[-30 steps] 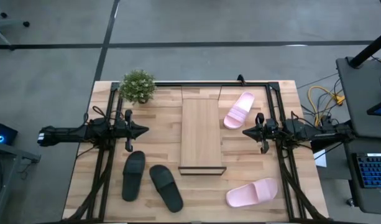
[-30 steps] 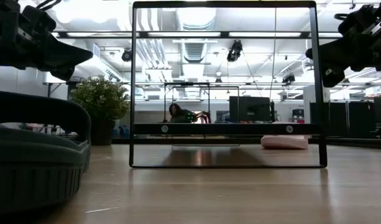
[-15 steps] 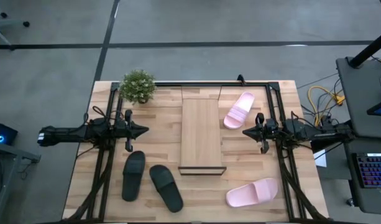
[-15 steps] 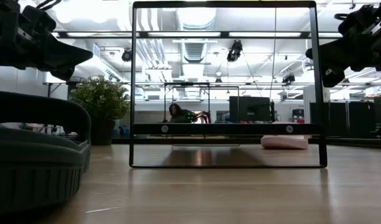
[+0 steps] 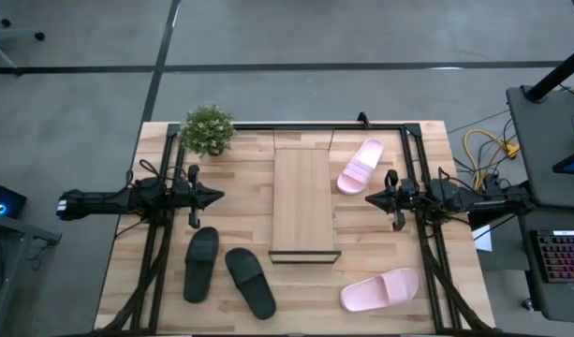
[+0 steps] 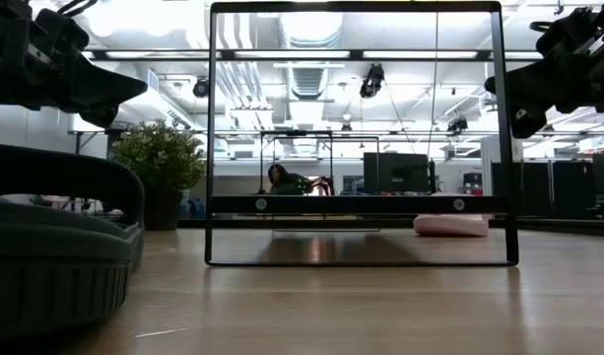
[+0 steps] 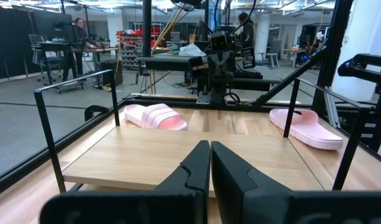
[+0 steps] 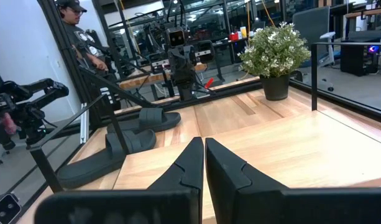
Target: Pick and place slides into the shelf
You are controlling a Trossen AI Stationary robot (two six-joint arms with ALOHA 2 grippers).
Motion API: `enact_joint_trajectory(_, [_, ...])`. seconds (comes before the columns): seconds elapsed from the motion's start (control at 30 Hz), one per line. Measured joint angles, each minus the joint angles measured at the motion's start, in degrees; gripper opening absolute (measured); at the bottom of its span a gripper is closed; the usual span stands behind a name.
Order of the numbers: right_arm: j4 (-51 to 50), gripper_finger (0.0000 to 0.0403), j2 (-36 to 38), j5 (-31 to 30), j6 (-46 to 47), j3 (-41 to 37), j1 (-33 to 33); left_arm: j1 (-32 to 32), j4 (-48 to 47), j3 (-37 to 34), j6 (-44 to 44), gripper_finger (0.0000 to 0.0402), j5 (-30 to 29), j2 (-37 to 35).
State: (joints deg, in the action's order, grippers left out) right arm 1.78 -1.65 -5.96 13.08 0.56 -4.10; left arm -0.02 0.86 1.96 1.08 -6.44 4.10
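The shelf [image 5: 304, 201] is a light-wood board on a thin dark frame, standing mid-table. Two black slides [image 5: 201, 264] [image 5: 250, 282] lie soles down near the table's near-left; both show in the right wrist view [image 8: 103, 158] [image 8: 150, 118]. One pale pink slide [image 5: 360, 165] lies right of the shelf toward the far edge, the other [image 5: 379, 289] near the near-right corner; the left wrist view shows both [image 7: 155, 116] [image 7: 305, 127]. My left gripper [image 5: 219, 196] hovers left of the shelf, shut and empty. My right gripper [image 5: 369, 198] hovers right of the shelf, shut and empty.
A small potted plant [image 5: 208, 130] stands at the table's far-left corner. A dark frame [image 5: 296, 125] runs along the table's edges. People [image 8: 81, 37] are in the room beyond the table. Bare plank shows between shelf and each gripper.
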Motion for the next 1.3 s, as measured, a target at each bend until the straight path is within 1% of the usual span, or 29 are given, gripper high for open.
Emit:
enact_joint_trajectory(0.3, [0.33, 0.0009, 0.0, -0.09, 0.0, 0.0, 0.0, -0.01, 1.28, 0.0, 0.0, 0.0, -0.06, 0.02])
enact_joint_trajectory(0.4, [0.56, 0.0009, 0.0, -0.09, 0.64, 0.0, 0.01, -0.01, 2.02, 0.04, 0.02, 0.0, -1.42, -0.04])
enact_joint_trajectory(0.5, [0.57, 0.0009, 0.0, -0.26, 7.72, 0.0, 0.0, -0.01, 2.0, 0.04, 0.12, 0.0, -1.54, -0.25])
enact_joint_trajectory(0.57, [0.55, 0.0009, 0.0, -2.1, 12.09, 0.0, 0.02, -0.01, 2.0, 0.04, 0.84, 0.0, -1.54, -0.1])
enact_joint_trajectory(0.63, [0.56, 0.0009, 0.0, -3.58, 15.82, 0.0, 0.02, -0.01, 2.52, 0.04, 3.55, 0.0, -1.9, -0.09])
enact_joint_trajectory(0.7, [0.57, 0.0009, 0.0, -4.35, 18.69, 0.0, 0.02, -0.03, 4.84, 0.04, 6.71, 0.0, -3.58, -0.09])
enact_joint_trajectory(0.87, [0.68, 0.0009, 0.0, -4.59, 28.05, 0.0, 0.02, -0.03, 11.78, 0.04, 17.15, 0.0, -7.66, -0.11])
enact_joint_trajectory(0.97, [1.13, 0.0009, 0.0, -4.58, 33.49, 0.0, 0.02, -0.01, 15.09, 0.04, 20.89, 0.0, -9.2, -0.09])
enact_joint_trajectory(1.03, [3.39, 0.0009, -0.02, -4.54, 34.82, 0.0, 0.02, 0.01, 17.27, 0.04, 21.0, 0.0, -9.29, 0.2])
enact_joint_trajectory(1.1, [7.68, 0.0009, 0.0, -4.57, 34.63, 0.0, 0.02, 0.01, 19.77, 0.04, 20.93, 0.0, -9.3, 0.56])
enact_joint_trajectory(1.3, [22.55, 0.0009, 0.02, -4.59, 30.5, 0.0, 0.02, 0.01, 28.94, 0.04, 20.68, 0.0, -9.53, 2.46])
